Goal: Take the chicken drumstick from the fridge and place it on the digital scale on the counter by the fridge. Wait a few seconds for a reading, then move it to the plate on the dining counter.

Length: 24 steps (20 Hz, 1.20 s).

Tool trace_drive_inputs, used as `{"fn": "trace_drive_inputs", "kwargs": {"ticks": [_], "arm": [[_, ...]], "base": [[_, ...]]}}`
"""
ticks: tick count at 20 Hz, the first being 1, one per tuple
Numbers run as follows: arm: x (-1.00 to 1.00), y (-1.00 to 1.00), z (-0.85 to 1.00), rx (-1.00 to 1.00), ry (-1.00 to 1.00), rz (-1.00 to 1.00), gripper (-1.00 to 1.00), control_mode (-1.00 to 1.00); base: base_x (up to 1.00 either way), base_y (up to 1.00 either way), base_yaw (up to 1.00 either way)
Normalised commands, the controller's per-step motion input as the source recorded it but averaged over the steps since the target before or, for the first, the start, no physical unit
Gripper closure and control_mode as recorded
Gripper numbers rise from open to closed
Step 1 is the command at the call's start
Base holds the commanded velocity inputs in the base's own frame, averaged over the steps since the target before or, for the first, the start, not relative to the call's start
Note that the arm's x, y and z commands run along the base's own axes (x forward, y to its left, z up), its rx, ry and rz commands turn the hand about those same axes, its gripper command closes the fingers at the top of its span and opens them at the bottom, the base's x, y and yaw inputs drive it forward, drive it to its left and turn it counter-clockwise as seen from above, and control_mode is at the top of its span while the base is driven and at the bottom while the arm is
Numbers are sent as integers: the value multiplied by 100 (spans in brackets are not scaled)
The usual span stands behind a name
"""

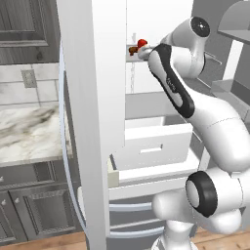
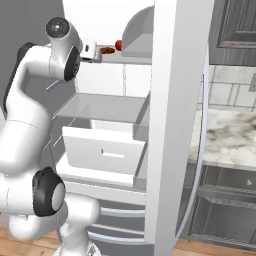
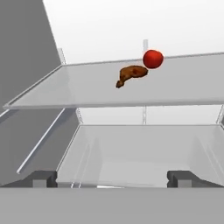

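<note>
fridge shell: smooth matt white. shelf: translucent, glass-like, slight sheen. chicken drumstick: rough matt brown. red fruit: smooth, glossy. worktop: polished veined marble. floor: wood.

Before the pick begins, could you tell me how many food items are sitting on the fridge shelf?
2: the chicken drumstick lies on the upper glass shelf, and a small red fruit sits just behind its thick end. The open gripper is short of both.

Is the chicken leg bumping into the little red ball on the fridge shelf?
Cannot tell. In the hand view the chicken drumstick and the red fruit meet edge to edge on the shelf, but the fruit may simply sit behind it.
</note>
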Motion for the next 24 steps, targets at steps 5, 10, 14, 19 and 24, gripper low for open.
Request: {"fn": "trace_drive_inputs", "kwargs": {"ticks": [5, 10, 14, 19, 24], "arm": [[48, 5, 5, -2, 0, 0, -100, -100], [45, 0, 0, -4, 0, 0, -100, -100], [42, 0, -10, -4, 0, 0, -100, -100], [46, 1, -21, -4, 0, 0, -100, -100], [44, 4, -15, -2, 0, 0, -100, -100]], "base": [[0, 0, 0], [0, 0, 0], [0, 0, 0], [0, 0, 0], [0, 0, 0]]}}
